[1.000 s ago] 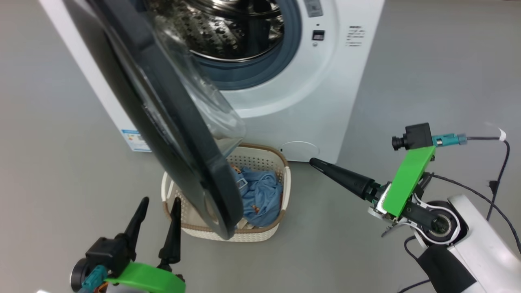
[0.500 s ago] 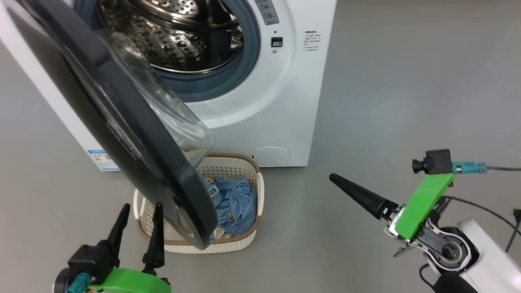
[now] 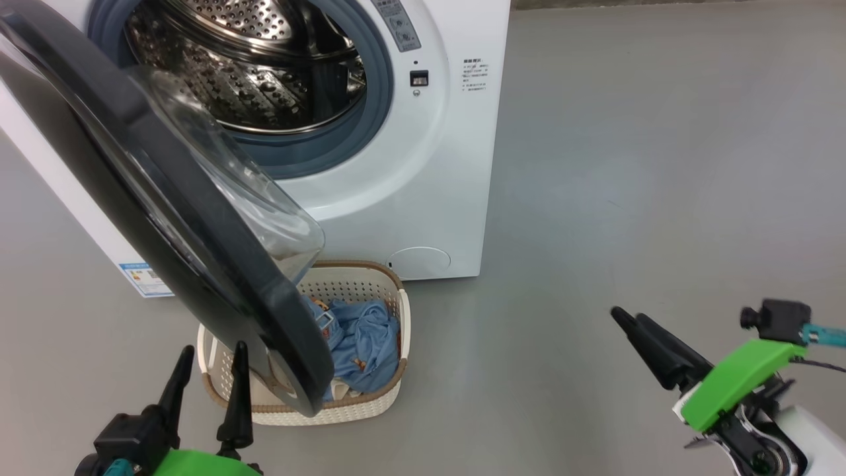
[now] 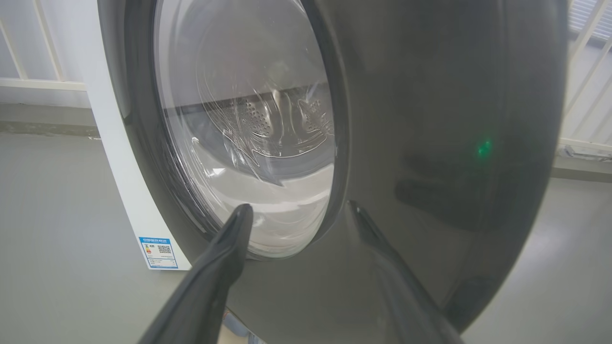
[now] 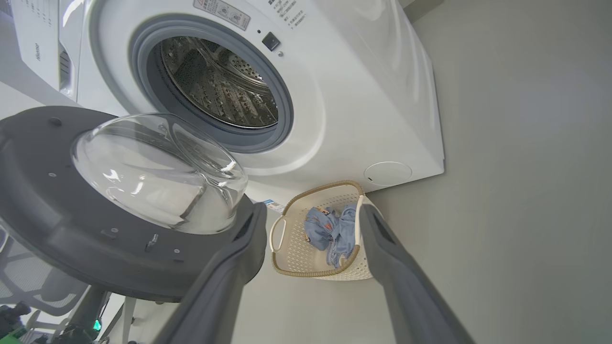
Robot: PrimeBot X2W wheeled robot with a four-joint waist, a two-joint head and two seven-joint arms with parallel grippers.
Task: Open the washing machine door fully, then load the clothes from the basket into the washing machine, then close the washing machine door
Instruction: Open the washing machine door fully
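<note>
Item one, my landmark: the white boxy front-loading washing machine (image 3: 423,185), standing on the grey floor (image 3: 628,165), its steel perforated drum (image 3: 251,79) exposed inside the grey rubber gasket (image 3: 373,112); a small blue label sticker (image 3: 142,277) sits low on its front, at the machine's left corner as I face it. Item two: the large round glossy black washing machine door (image 3: 165,218) with its bulging clear glass bowl window (image 3: 264,218), swung out from the machine's left side and standing at an angle to the front, opening uncovered. Item three: the small rectangular cream plastic basket (image 3: 370,396) with perforated sides and brown woven-look rim, on the floor just in front of the machine's base, partly under the door's free edge. Item four: the light blue soft fabric clothes (image 3: 360,340) with small orange-brown figures, heaped inside that basket. Item five: the left gripper (image 3: 215,349), in front of the machine on the door's outer side, fingers spread and empty, tips close to the black face; I cannot tell whether they touch it. Item six: the right gripper (image 3: 626,314), well out from the machine's right front corner, fingers parted, holding nothing, pointing towards basket and machine.
</note>
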